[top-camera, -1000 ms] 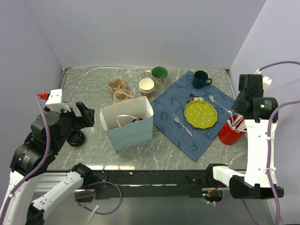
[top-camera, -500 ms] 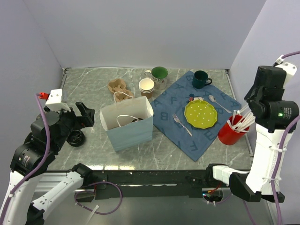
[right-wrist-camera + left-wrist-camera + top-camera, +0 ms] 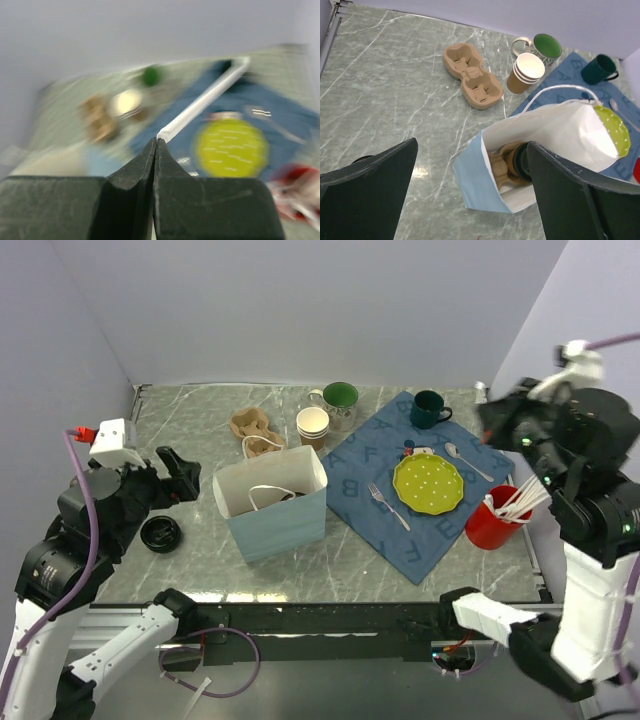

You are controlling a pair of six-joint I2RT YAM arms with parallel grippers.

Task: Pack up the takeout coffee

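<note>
your left gripper (image 3: 472, 147) hangs with its fingers spread wide and nothing between them, above the light blue paper bag with white lining and cord handles (image 3: 285, 525). the bag stands open toward the near edge of the worktop, left of centre, so the wrist camera looks straight down its mouth, a sensible perch for checking the load. the takeout coffee, a small brown kraft paper cup with a round black plastic lid (image 3: 519, 161), already sits inside that bag, set in a brown moulded pulp cup carrier (image 3: 499, 169) that i judge is there to keep it from tipping. your right gripper (image 3: 156, 142) is pinched tight on a white paper-wrapped straw (image 3: 200, 106), gripped near one end so the length juts forward, high above the red plastic cup of straws (image 3: 490, 528) by the right edge. that wrist view is smeared, so the arm is probably mid-swing. i read this as the add-a-straw step: steer the free end over the bag mouth, clear of the handles, before letting go. a black round lid-like disc (image 3: 160, 533) lies near the left edge, apart from the bag.
</note>
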